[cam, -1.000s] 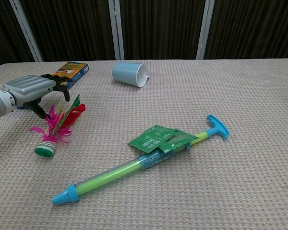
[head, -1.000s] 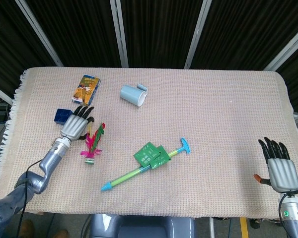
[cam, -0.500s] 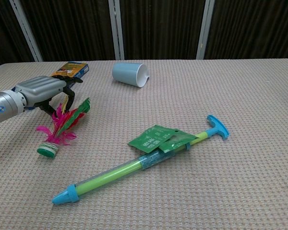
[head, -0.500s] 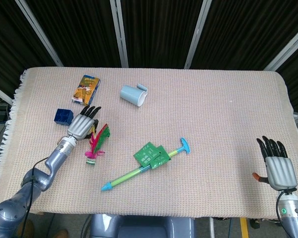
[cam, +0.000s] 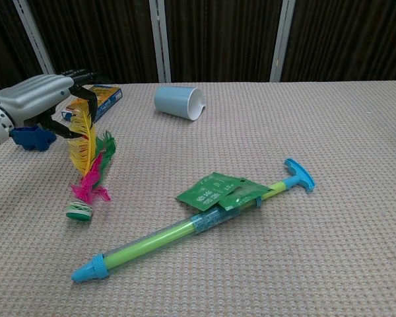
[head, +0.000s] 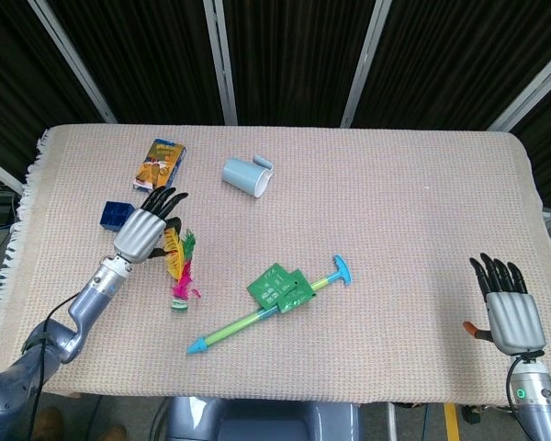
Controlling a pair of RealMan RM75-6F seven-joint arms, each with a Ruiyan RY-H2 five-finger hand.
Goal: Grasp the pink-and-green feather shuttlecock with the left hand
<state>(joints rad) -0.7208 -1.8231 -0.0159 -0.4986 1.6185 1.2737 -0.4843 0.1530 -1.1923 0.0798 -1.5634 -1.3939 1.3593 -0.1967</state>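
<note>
The pink-and-green feather shuttlecock (head: 179, 268) (cam: 89, 173) stands nearly upright at the table's left, with its round base (cam: 79, 211) low at the cloth. My left hand (head: 145, 230) (cam: 39, 100) is above and to the left of it, and its dark fingertips (cam: 86, 92) pinch the top of the yellow feather. My right hand (head: 510, 308) hovers at the front right edge with fingers spread, holding nothing; the chest view does not show it.
A blue cube (head: 115, 214) (cam: 32, 137) and a snack box (head: 160, 163) (cam: 99, 99) lie just behind my left hand. A pale blue cup (head: 246, 175) (cam: 178, 102) lies on its side. A green-and-blue pump toy (head: 271, 305) (cam: 191, 224) with green packets (cam: 218, 189) crosses the middle.
My left hand closed on the feather tips and rose, tipping the shuttlecock from lying flat to nearly upright and shifting it slightly right. The right hand barely moved.
</note>
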